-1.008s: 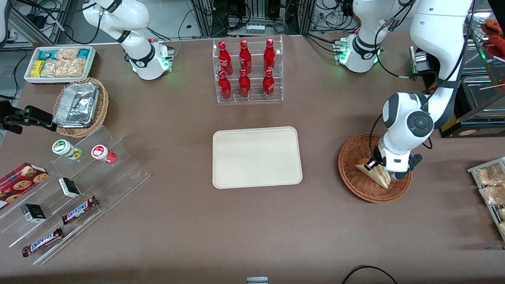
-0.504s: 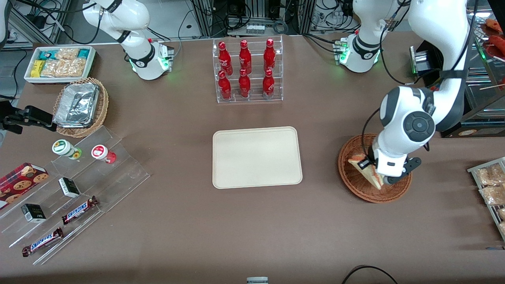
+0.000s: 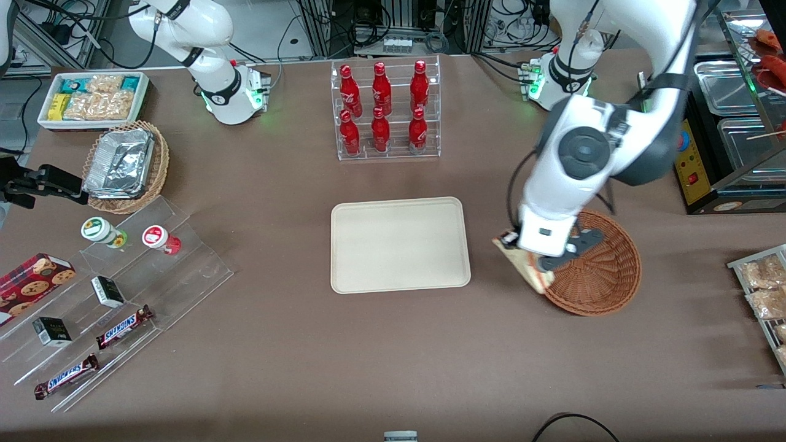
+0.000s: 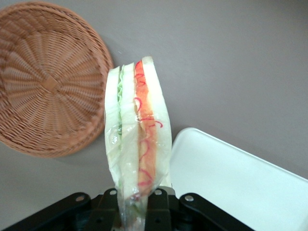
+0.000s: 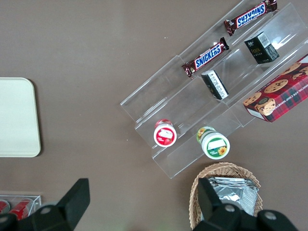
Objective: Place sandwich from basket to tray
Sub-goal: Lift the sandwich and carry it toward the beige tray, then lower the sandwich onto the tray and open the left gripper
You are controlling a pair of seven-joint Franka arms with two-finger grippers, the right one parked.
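My left gripper (image 3: pixel 529 258) (image 4: pixel 134 207) is shut on the sandwich (image 3: pixel 523 265) (image 4: pixel 137 130), a plastic-wrapped wedge of pale bread with green and red-orange layers. It hangs in the air over the bare table, between the reddish-brown wicker basket (image 3: pixel 605 270) (image 4: pixel 45 82) and the cream tray (image 3: pixel 399 244) (image 4: pixel 240 178). The basket holds nothing. The tray is bare.
A clear rack of red bottles (image 3: pixel 384 110) stands farther from the front camera than the tray. Toward the parked arm's end lie a foil-filled wicker basket (image 3: pixel 126 164), a white snack bin (image 3: pixel 92 98) and an acrylic stand with candy bars (image 3: pixel 116 294). Bagged snacks (image 3: pixel 761 288) lie beside the basket.
The gripper has lifted the sandwich out of the basket and carried it sideways toward the tray, past the basket's rim.
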